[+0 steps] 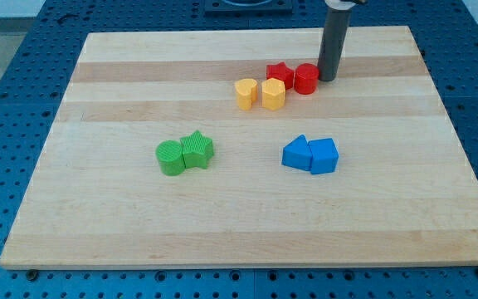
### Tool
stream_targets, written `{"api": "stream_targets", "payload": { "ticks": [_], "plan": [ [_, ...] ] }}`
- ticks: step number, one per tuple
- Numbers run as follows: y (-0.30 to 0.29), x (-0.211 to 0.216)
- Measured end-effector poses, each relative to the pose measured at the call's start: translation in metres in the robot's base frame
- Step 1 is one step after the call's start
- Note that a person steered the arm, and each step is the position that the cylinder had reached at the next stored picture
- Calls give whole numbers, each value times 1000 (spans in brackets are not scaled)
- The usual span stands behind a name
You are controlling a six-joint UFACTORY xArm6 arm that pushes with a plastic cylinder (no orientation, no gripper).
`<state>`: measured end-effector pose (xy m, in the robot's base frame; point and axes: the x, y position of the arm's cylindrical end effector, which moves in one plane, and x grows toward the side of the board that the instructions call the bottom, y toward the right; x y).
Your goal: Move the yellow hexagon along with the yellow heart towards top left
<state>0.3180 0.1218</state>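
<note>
Starting nearest the view's bottom: the bare front strip of the wooden board (247, 241), which lies on a blue perforated table (7, 50).
Green pair: a green cylinder (170, 158) and a green star (197, 149) sit touching, left of the board's centre.
Blue pair: a blue block (295, 153) and a blue cube (324, 155) sit touching, right of centre; the left one's exact shape is hard to make out, perhaps a wedge.
Yellow pair: the yellow heart (246, 94) and the yellow hexagon (273, 94) stand side by side, touching or very nearly so, the heart on the view's left, both above centre and well apart from the board's top left corner.
Red pair: a red star (279, 75) sits just behind the hexagon, touching or almost touching it, with a red cylinder (306, 78) touching the star on the view's right.
My tip: my tip (329, 80) rests on the board just right of the red cylinder, at or nearly at contact.
Fingers: there are none, only a plain rod that grasps nothing.
Tip to yellows: the red cylinder lies between my tip and the yellow hexagon.
</note>
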Motion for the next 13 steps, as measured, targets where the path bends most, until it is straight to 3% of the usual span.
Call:
{"api": "stream_targets", "payload": {
  "ticks": [1,2,4,13],
  "plan": [
    [0,6],
    [35,22],
    [30,59],
    [-134,47]
  ]
}}
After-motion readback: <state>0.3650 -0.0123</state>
